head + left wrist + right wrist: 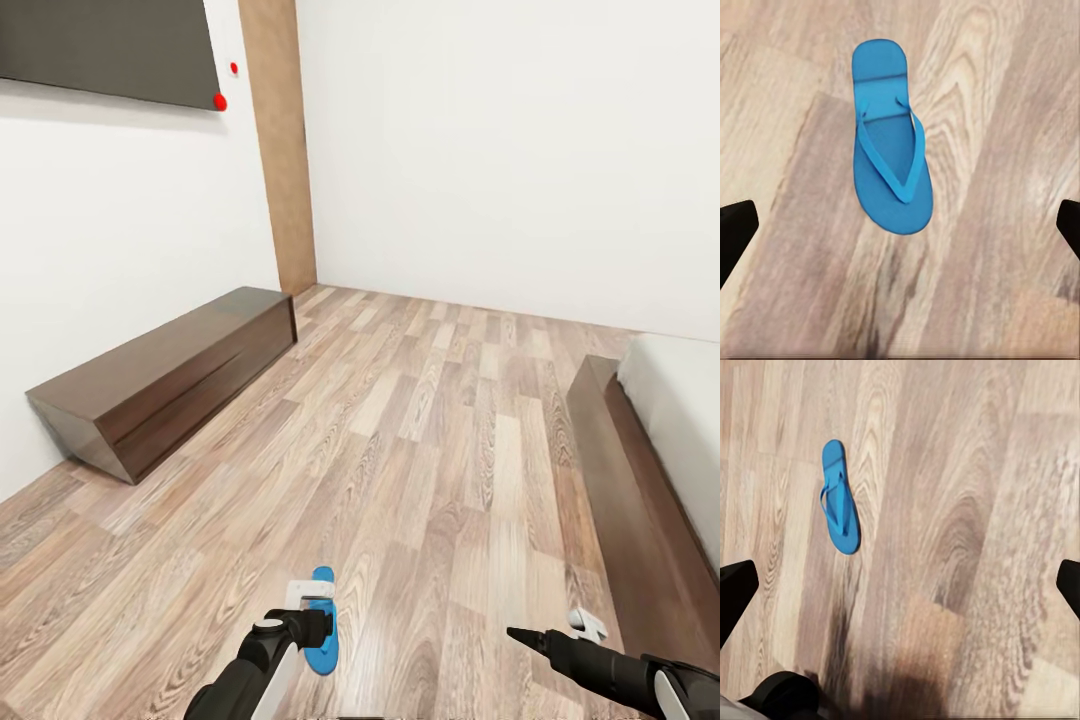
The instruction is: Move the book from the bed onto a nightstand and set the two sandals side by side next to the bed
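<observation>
- While nothing is gripped yet, the step in hand looks to be the sandals: the left gripper (322, 600) hangs just above a bright blue flip-flop with a thong strap (322, 628) lying flat on the brown wood-plank floor (430, 450), near the robot and left of centre.
- Far off to the left, a long low dark-brown cabinet (165, 375) stands against the white wall (120, 230); it plays no part in this step.
- From the left wrist camera the flip-flop (889, 139) lies strap-up between the two dark fingertips (735, 232), which stand wide apart and touch nothing.
- Moving right, the right gripper (520, 634) points out over bare planks; its wrist camera shows its fingertips (735, 596) spread wide and empty, with the same sandal (840, 497) well apart from them.
- At the far right runs the dark wooden platform frame and pale mattress of the bed (640, 470).
- I would judge the next move to be a straight descent of the left arm, closing on the sole's edges, then a carry rightward to the floor beside the bed.
</observation>
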Tool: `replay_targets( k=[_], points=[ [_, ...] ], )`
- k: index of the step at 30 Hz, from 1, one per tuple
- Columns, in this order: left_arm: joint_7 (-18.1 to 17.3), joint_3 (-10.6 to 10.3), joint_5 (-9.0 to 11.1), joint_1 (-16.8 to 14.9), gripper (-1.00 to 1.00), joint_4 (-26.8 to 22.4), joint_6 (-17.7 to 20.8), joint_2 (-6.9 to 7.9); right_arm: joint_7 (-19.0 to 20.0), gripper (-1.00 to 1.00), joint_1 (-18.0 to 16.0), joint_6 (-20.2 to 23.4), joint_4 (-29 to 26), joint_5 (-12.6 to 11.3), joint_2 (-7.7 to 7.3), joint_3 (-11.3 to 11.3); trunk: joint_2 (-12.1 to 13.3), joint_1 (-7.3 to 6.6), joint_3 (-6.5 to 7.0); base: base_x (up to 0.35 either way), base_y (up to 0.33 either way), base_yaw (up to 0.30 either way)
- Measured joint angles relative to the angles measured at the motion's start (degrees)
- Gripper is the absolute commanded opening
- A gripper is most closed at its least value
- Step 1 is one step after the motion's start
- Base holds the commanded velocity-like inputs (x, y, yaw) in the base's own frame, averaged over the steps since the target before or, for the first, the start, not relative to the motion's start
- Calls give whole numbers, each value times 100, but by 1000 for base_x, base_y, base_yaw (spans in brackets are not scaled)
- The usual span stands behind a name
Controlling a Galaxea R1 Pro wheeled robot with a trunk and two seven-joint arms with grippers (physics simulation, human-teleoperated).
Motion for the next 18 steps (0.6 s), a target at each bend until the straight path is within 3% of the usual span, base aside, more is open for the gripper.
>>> replay_targets(
  k=[18],
  points=[
    [0, 0, 1, -1, 100, 0, 0, 0, -1, 100, 0, 0, 0, 0, 4, 0, -24, 46, -399, 0, 0, 0]
  ],
)
